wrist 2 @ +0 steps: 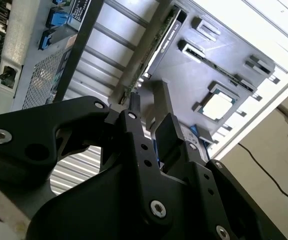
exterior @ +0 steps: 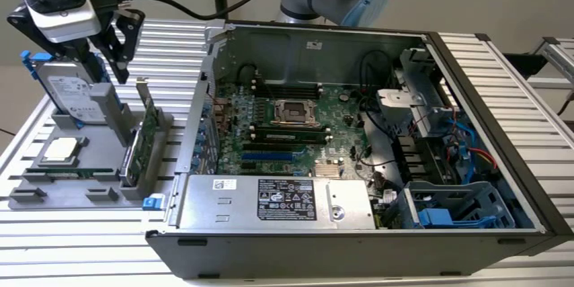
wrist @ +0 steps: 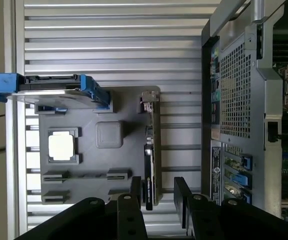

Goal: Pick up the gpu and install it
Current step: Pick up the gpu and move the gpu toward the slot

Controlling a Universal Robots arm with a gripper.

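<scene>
End effector (wrist: 159,192) hangs spread above the gpu (wrist: 149,150), which stands on edge, long axis parallel to the computer case (wrist: 234,100).

Bright, even light; glare on slatted table (wrist 2: 276,22); soft shadows.

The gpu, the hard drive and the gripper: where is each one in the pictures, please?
gpu (wrist: 148,160): first wrist view, its long black edge.
hard drive (exterior: 68,87): exterior view, its silver face.
gripper (wrist: 157,186): first wrist view, midway between its open fingertips.

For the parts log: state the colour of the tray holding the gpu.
Grey; the tray shows best in the first wrist view.
</scene>
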